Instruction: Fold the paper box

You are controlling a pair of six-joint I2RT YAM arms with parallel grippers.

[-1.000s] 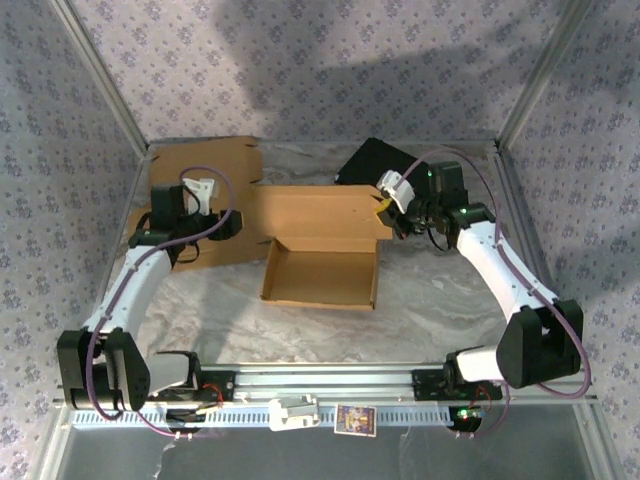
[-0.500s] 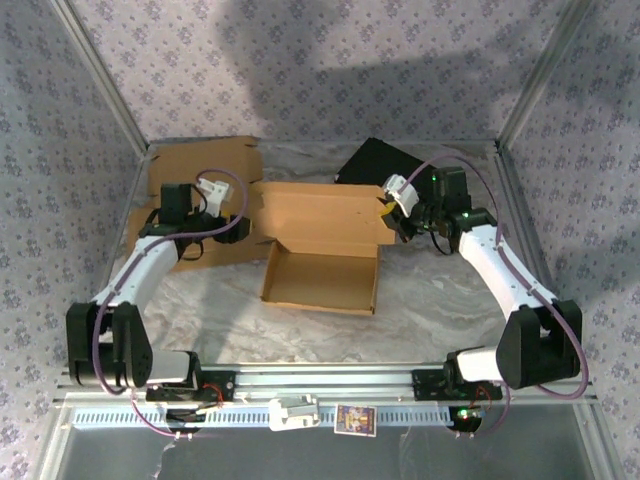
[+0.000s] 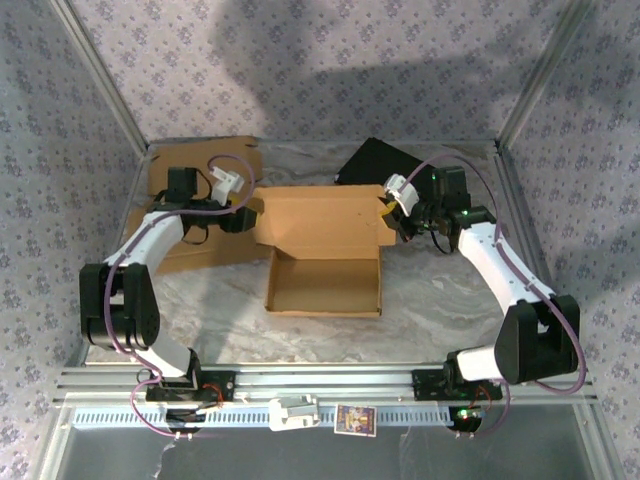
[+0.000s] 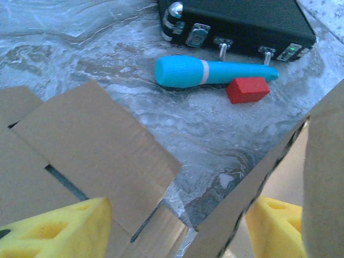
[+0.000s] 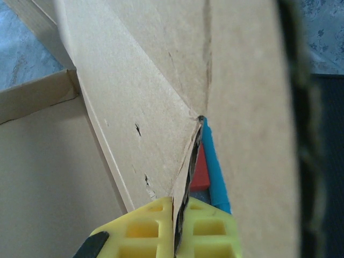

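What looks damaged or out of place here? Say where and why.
The box panel pinched by the right gripper has small tears beside its crease. Beyond it lie a blue cylinder and red block, unrelated to folding.

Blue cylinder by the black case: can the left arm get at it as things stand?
Probably yes. Bare table lies between the left fingers and the blue cylinder. Only the raised edge of the paper box, standing between the open fingers, would need clearing first.
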